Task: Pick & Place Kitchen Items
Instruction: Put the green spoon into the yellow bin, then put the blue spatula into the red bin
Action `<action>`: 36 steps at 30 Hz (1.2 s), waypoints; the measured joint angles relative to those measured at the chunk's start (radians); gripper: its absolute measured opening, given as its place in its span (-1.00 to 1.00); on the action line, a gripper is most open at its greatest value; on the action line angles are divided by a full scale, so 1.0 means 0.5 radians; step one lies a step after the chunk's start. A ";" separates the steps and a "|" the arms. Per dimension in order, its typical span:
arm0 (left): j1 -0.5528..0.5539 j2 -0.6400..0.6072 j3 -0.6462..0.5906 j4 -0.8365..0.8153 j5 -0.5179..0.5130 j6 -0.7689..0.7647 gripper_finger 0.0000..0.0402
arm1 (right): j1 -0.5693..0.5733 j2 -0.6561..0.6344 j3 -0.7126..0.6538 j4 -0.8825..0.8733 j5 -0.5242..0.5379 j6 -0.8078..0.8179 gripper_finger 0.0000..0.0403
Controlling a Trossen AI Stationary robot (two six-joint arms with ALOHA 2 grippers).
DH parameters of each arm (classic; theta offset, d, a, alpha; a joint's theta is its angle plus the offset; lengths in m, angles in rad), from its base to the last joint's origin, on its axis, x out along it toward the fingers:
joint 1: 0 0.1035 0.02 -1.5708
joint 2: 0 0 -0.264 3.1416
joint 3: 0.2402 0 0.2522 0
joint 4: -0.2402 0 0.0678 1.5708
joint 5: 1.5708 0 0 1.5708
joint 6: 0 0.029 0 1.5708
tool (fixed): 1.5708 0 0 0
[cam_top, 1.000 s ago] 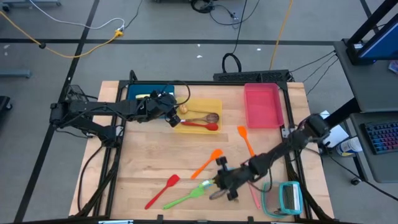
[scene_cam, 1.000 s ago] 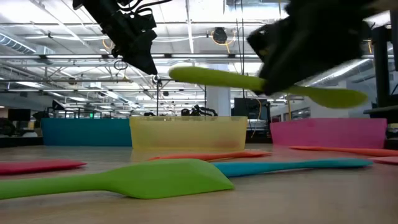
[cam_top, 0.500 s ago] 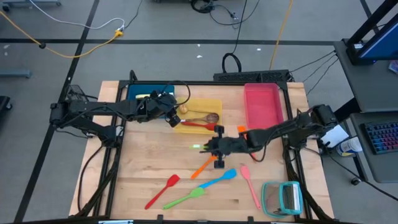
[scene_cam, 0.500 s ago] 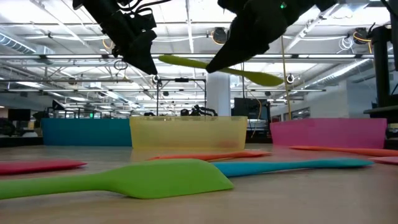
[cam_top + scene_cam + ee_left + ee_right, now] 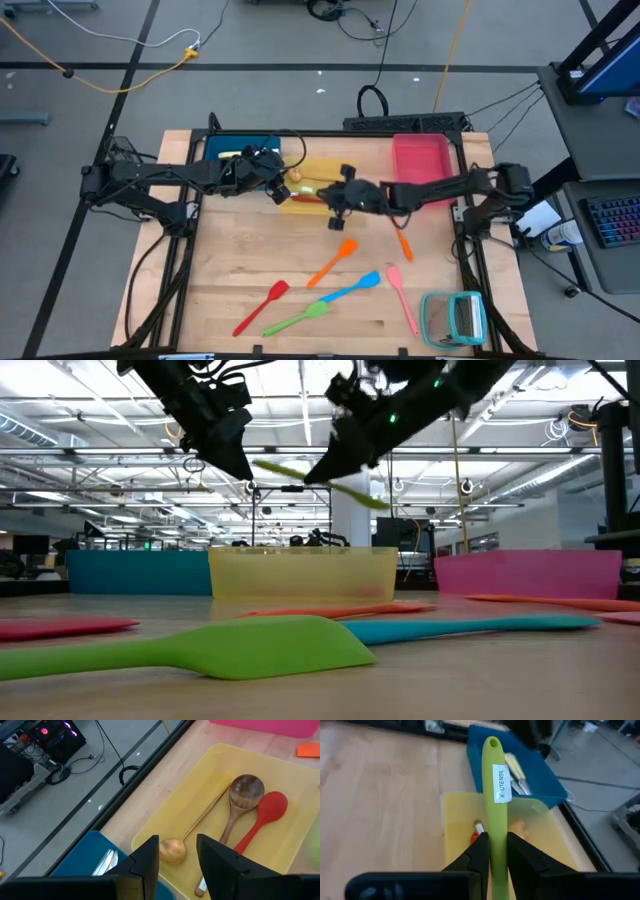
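High view: your right gripper, clenched on the green utensil, has carried it from the table's front to the yellow tray; release comes next. Left gripper hovers there, released.

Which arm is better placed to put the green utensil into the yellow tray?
The right. Its gripper is shut on the green utensil, held above the yellow tray. The left gripper hovers open and empty over the tray's other end.
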 joint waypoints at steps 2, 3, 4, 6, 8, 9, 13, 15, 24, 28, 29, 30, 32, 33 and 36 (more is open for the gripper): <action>0.001 0.000 0.000 0.000 0.000 0.000 -0.32 | -0.058 0.064 -0.003 0.078 -0.080 -0.049 -0.77; 0.000 0.000 0.000 0.000 0.000 0.000 -0.32 | -0.082 0.100 -0.003 0.130 -0.082 -0.058 -0.77; 0.000 0.000 0.000 0.000 0.001 0.000 -0.32 | -0.108 0.141 -0.002 0.163 -0.073 -0.060 -0.77; 0.000 0.000 0.000 0.000 0.000 0.000 -0.32 | -0.164 0.215 -0.002 0.185 -0.078 -0.043 -0.77; 0.000 0.000 0.000 -0.003 0.001 0.000 -0.32 | -0.217 0.283 -0.003 0.212 -0.081 0.002 -0.77; 0.001 0.000 0.000 -0.003 0.001 0.000 -0.32 | -0.239 0.319 -0.003 0.256 -0.078 0.031 -0.77; 0.000 0.000 0.000 -0.004 0.000 0.000 -0.32 | -0.286 0.409 -0.002 0.269 -0.094 0.184 -0.77; 0.001 0.000 0.000 -0.007 0.000 0.000 -0.32 | -0.287 0.454 -0.002 0.275 -0.199 0.201 -0.77; 0.002 0.000 0.000 -0.010 0.000 0.000 -0.32 | -0.279 0.527 -0.001 0.266 -0.558 0.014 -0.76; 0.002 0.000 0.000 -0.012 0.000 0.026 -0.32 | -0.268 0.527 -0.001 0.282 -0.550 0.014 -0.63; 0.002 0.000 0.000 -0.013 0.000 0.040 -0.32 | -0.267 0.525 0.000 0.295 -0.554 0.012 -0.59; 0.002 0.000 0.000 -0.013 0.000 0.046 -0.32 | -0.267 0.517 -0.001 0.292 -0.552 0.009 -0.54; 0.002 0.000 0.000 -0.013 0.000 0.049 -0.32 | -0.267 0.512 -0.001 0.303 -0.548 0.008 -0.45; 0.002 0.000 0.000 -0.013 0.000 0.049 -0.32 | -0.267 0.512 -0.001 0.307 -0.547 0.008 -0.42; 0.002 0.000 0.000 -0.013 0.000 0.053 -0.32 | -0.265 0.496 -0.002 0.294 -0.548 0.008 -0.33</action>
